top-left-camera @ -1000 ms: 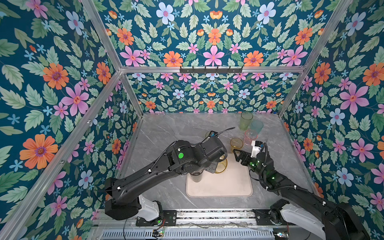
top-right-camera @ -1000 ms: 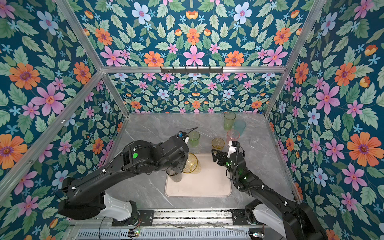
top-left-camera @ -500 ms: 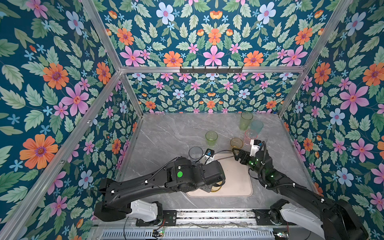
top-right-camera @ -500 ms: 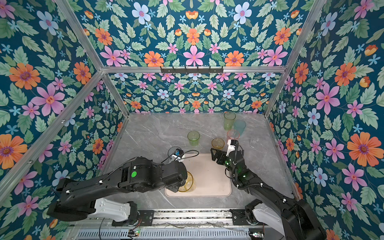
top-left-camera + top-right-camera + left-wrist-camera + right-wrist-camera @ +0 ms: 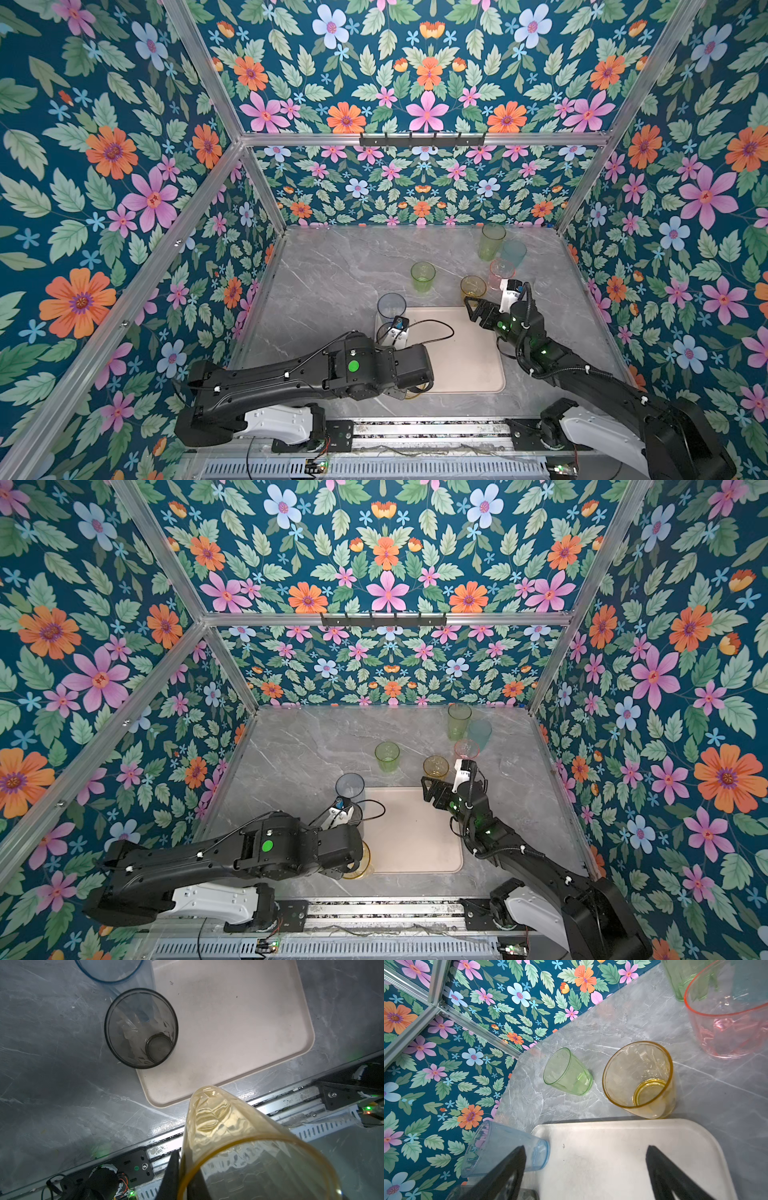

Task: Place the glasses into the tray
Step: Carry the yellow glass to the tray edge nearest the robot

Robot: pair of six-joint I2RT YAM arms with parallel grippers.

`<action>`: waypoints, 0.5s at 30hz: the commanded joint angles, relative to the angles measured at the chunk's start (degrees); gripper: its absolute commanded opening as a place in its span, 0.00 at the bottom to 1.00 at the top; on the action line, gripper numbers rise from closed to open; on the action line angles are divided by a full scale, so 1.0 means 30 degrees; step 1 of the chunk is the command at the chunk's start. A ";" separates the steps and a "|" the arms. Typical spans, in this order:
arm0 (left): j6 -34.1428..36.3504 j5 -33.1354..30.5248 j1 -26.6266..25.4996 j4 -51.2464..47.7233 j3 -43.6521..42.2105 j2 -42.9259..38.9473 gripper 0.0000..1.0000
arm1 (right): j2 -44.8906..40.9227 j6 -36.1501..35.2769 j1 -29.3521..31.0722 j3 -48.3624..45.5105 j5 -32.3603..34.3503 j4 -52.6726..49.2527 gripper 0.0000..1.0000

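Note:
The beige tray (image 5: 461, 357) (image 5: 415, 833) lies at the front middle. My left gripper (image 5: 184, 1165) is shut on the rim of a tall amber tumbler (image 5: 232, 1130) (image 5: 362, 864), which hangs tilted over the tray's near left corner. A blue tumbler (image 5: 391, 305) (image 5: 112, 970) and a smoke grey tumbler (image 5: 141, 1028) stand at the tray's left edge. My right gripper (image 5: 478, 309) (image 5: 585, 1153) is open and empty over the tray's far right corner. Beyond it stand a short amber tumbler (image 5: 639, 1078) and a short green tumbler (image 5: 566, 1072).
A pink tumbler (image 5: 500, 272), a teal one (image 5: 513, 252) and a tall green one (image 5: 491, 241) cluster at the back right. A clear glass (image 5: 505, 766) stands near the right wall. Flowered walls close in three sides, and a metal rail (image 5: 415, 430) runs along the front.
My left arm has drawn back toward the front with the amber tumbler, uncovering the blue and grey tumblers. The right gripper has hardly moved.

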 commanded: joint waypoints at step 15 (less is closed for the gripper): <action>-0.1951 -0.1250 0.0100 -0.0187 -0.2362 -0.0590 0.00 | -0.0198 0.0317 0.0017 0.0000 0.0098 0.0262 0.92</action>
